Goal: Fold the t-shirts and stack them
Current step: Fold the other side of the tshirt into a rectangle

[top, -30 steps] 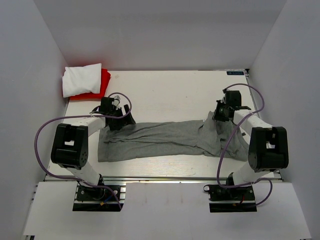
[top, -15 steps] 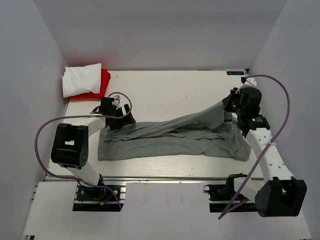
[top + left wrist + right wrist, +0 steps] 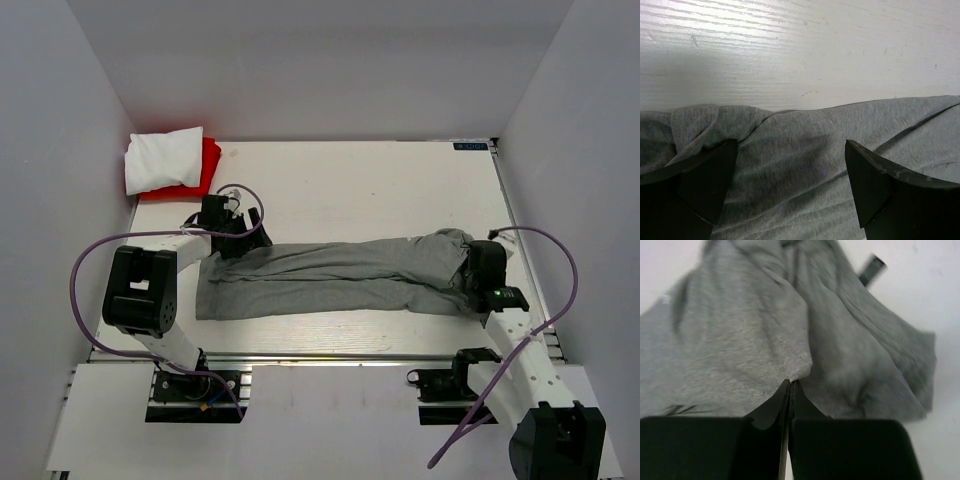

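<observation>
The heather-grey t-shirt (image 3: 340, 275) lies stretched and creased across the middle of the table. My left gripper (image 3: 236, 232) is open at the shirt's far left corner; in the left wrist view (image 3: 790, 150) its two fingers straddle grey cloth (image 3: 800, 165) near the hem. My right gripper (image 3: 468, 268) is at the shirt's bunched right end. In the right wrist view it (image 3: 790, 383) is shut on a small fold of the grey cloth (image 3: 740, 330). The folded white t-shirt (image 3: 165, 160) lies on the red t-shirt (image 3: 200, 178) at the back left corner.
White walls enclose the table on the left, back and right. A small dark label (image 3: 470, 146) sits at the table's (image 3: 350, 180) back right edge. Both arm bases are bolted on the rail at the near edge.
My right arm has swung from the far right back toward the near side, carrying the raised right end of the grey shirt along. The left arm has not moved.
</observation>
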`<action>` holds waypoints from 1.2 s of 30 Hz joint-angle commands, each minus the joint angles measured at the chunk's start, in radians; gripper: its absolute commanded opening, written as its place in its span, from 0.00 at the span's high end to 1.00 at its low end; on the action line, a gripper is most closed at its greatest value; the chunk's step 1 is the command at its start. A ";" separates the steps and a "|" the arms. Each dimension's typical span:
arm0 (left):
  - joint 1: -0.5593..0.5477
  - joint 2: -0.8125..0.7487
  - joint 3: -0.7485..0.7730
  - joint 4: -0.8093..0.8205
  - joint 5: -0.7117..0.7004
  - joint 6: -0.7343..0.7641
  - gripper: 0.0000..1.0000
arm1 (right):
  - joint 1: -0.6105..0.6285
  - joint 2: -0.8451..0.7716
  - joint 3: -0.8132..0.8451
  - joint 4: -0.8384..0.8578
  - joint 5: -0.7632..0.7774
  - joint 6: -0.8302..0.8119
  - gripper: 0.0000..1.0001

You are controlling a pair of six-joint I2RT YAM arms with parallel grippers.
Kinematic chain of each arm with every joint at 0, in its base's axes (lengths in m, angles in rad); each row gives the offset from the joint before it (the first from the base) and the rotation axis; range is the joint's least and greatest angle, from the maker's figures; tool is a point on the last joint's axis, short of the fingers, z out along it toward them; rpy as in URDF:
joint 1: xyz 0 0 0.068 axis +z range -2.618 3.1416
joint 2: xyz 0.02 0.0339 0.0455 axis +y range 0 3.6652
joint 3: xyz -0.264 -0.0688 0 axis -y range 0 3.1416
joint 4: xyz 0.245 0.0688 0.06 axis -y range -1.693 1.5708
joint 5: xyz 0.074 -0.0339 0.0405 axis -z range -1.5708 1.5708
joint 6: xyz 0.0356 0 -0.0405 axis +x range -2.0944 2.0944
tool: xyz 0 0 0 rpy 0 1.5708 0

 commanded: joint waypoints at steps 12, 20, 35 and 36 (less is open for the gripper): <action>-0.007 0.099 -0.033 -0.148 -0.046 0.016 0.00 | -0.008 0.211 0.021 -0.301 0.094 0.290 1.00; -0.007 0.089 -0.024 -0.159 -0.064 0.016 0.00 | -0.004 0.204 0.211 -0.304 0.129 0.186 0.43; -0.007 0.062 -0.015 -0.177 -0.083 0.025 0.00 | -0.006 0.286 0.351 -0.093 0.121 -0.081 0.10; -0.007 0.062 -0.015 -0.177 -0.083 0.025 0.00 | -0.011 0.302 0.337 -0.091 0.133 -0.077 0.10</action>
